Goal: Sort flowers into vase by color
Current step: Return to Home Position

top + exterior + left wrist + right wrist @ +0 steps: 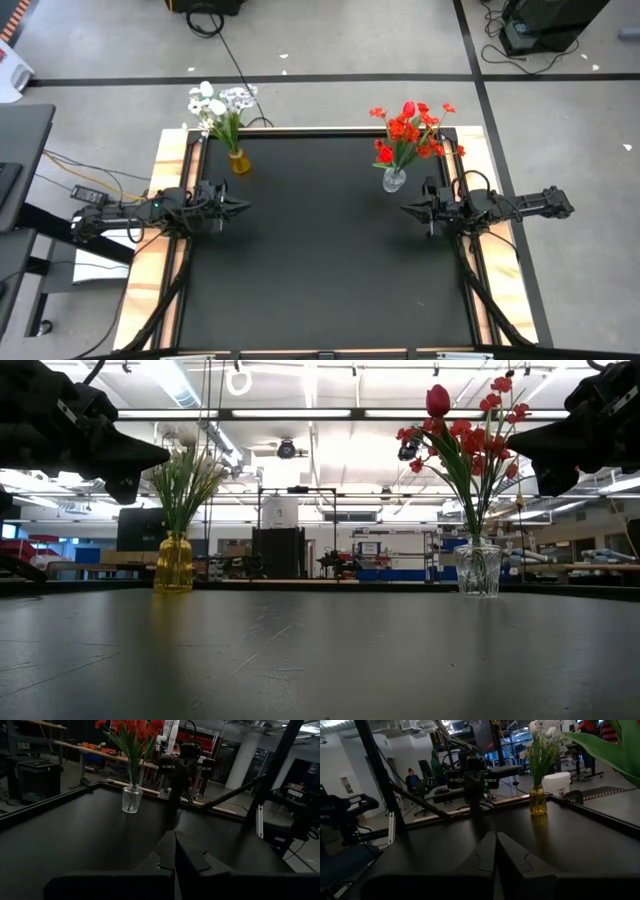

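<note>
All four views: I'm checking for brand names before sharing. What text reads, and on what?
"TROSSEN", faintly: pale label on dark equipment in the room, left wrist view.
Room signs, low view: too small to read.
Nothing else legible.

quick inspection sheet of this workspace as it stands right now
Surface: black table top, flat, with a wooden frame along its sides.
Job's things: white flowers upright in the yellow vase, on the left arm's side; red flowers upright in the clear glass vase, on the right arm's side.
Clutter: nothing seen on the table top.
Grippers: left gripper at the left edge, right gripper at the right edge; both have fingers shut, hold nothing and are raised off the table.
Cables: loose cables on the floor left of the table; a black cable behind it.
Surroundings: workshop with benches; a seated person far off.
</note>
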